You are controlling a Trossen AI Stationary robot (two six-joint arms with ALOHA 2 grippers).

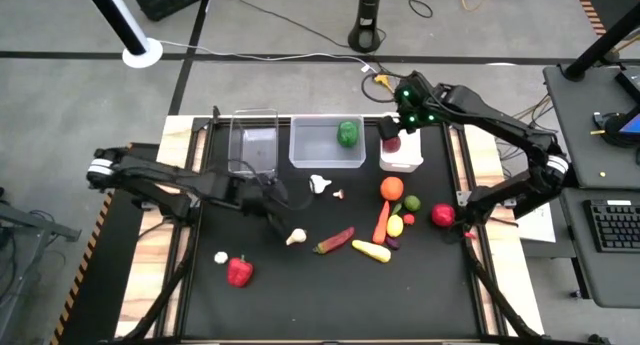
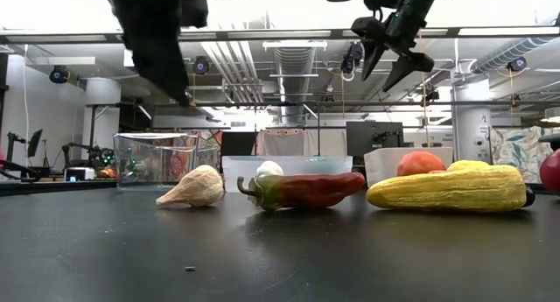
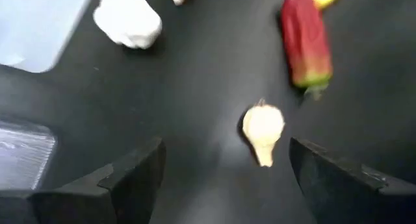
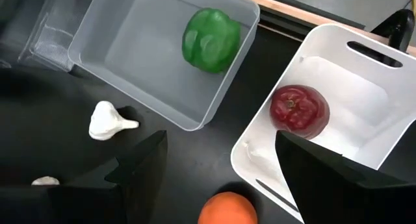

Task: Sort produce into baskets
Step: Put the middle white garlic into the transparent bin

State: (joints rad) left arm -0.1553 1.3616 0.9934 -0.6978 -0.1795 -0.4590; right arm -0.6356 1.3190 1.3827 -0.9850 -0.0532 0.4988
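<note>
Presently the right gripper (image 4: 221, 169) hangs above the opaque white bin (image 4: 364, 68) with its fingers spread and nothing between them — a posture consistent with a release, since one red tomato (image 4: 299, 110) lies on the bin floor directly beneath. The left gripper (image 3: 224, 175) is likewise spread wide and empty, poised well above a garlic bulb (image 3: 263, 128) that lies centred between its fingers; I judge it lined up for the next pick. Outward from there, the wider clear bin (image 1: 326, 145) holds one green pepper (image 1: 347, 133), and the narrow clear bin (image 1: 254, 140) appears to hold nothing. Three bins stand in a row along the table's far edge. Still loose on the table (image 1: 300, 295) are a second garlic piece (image 1: 320, 183) near the wide bin with a small pale bit beside it, a long red pepper (image 1: 334, 241), a yellow squash (image 1: 371, 251), an orange carrot (image 1: 381, 222), an orange round fruit (image 1: 391, 188), a red round piece (image 1: 443, 215) and a few small pieces beside the carrot — too small to tell apart. Near the front-left lie one red bell pepper (image 1: 239, 271) and one small white piece (image 1: 221, 256). Two items sorted; roughly a dozen remain.
</note>
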